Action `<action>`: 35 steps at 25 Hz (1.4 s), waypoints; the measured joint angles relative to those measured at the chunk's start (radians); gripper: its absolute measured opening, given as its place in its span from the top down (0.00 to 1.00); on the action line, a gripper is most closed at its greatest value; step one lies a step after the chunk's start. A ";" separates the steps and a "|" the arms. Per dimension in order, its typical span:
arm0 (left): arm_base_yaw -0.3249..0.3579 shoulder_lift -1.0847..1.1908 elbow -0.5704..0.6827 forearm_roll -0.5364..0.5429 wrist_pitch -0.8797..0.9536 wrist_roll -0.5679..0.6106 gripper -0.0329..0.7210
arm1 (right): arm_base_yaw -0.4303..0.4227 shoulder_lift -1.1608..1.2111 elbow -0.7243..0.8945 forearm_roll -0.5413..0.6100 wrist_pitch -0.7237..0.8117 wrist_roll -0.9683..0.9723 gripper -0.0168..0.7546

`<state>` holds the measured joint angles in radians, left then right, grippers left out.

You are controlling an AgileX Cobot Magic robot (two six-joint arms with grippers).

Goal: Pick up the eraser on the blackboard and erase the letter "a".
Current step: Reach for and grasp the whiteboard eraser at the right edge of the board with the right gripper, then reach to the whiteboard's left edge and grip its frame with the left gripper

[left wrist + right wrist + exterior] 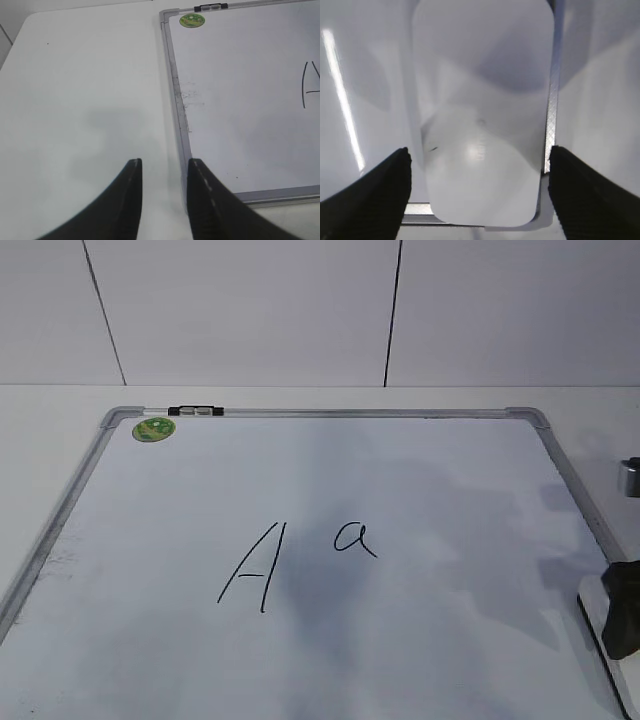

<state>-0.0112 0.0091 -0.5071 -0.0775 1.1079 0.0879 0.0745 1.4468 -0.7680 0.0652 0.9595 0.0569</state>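
The blackboard (330,413) is a white dry-erase board with a silver frame, lying flat on the table. The small letter "a" (355,538) is at its middle, to the right of a taller capital "A" (252,568). The white eraser (612,675) lies at the board's near right corner. In the right wrist view the eraser (480,100) fills the space between the jaws. My right gripper (479,167) is open and straddles it with a gap on each side; it also shows in the exterior view (622,612). My left gripper (165,165) is open and empty, above the table by the board's left frame (176,85).
A round green sticker (153,428) sits in the far left corner of the board, with a small black-and-silver clip (195,412) on the frame beside it. A white panelled wall stands behind the table. A silver part (630,477) shows at the right edge.
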 joint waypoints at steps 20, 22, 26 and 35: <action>0.000 0.000 0.000 0.000 0.000 0.000 0.64 | 0.000 0.093 -0.002 -0.001 -0.056 0.012 0.10; 0.000 0.000 0.000 0.000 0.000 0.000 0.65 | 0.000 0.099 -0.002 -0.001 -0.063 0.014 0.10; 0.000 0.000 0.000 0.000 0.000 0.000 0.65 | 0.000 0.098 -0.002 -0.002 -0.078 0.018 0.10; 0.000 0.000 0.000 0.000 0.000 0.000 0.65 | 0.000 0.099 -0.002 -0.012 -0.090 0.026 0.11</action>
<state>-0.0112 0.0091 -0.5071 -0.0775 1.1079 0.0879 0.0745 1.5458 -0.7696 0.0534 0.8698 0.0825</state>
